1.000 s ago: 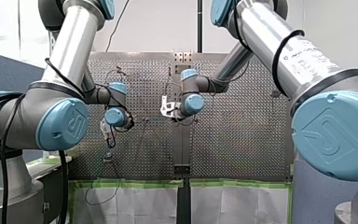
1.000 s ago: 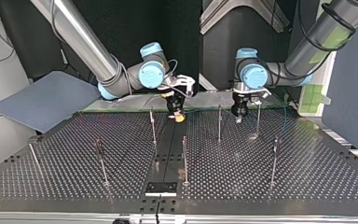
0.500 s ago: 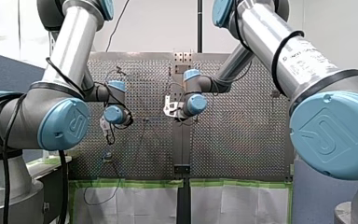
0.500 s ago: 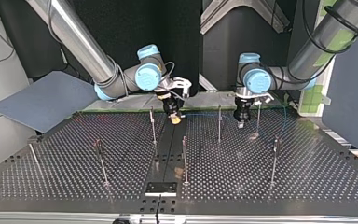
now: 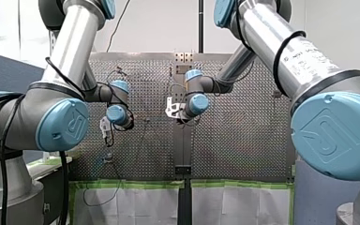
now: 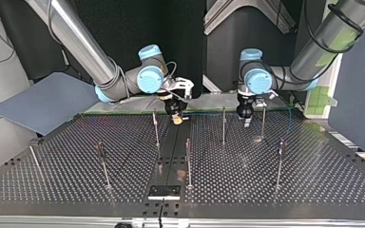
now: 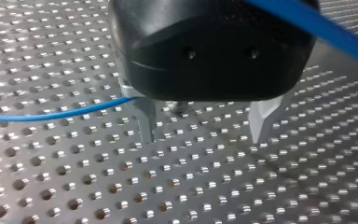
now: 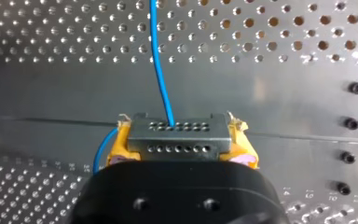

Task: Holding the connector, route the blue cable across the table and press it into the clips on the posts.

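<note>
My right gripper (image 8: 181, 145) is shut with its yellow pads (image 8: 120, 145) on a metal connector (image 8: 177, 133) that has rows of small holes. The blue cable (image 8: 161, 70) runs out of the connector and away over the perforated table (image 8: 270, 93). In the top view my right gripper (image 6: 176, 118) hangs near the table's far middle. My left gripper (image 7: 204, 140) stands open just above the table, with nothing between its metal fingers (image 7: 145, 122). The cable (image 7: 51, 115) passes behind one finger, outside the gap. In the top view my left gripper (image 6: 246, 122) is between two thin posts (image 6: 223, 126).
Several thin posts (image 6: 188, 161) stand across the table, one (image 6: 155, 128) close beside my right gripper. A grey board (image 6: 47, 102) leans at the top view's left. A black plate (image 6: 164, 191) lies at the near edge.
My right gripper has carried the connector a little toward the top view's left. My left gripper has shifted slightly beside its post.
</note>
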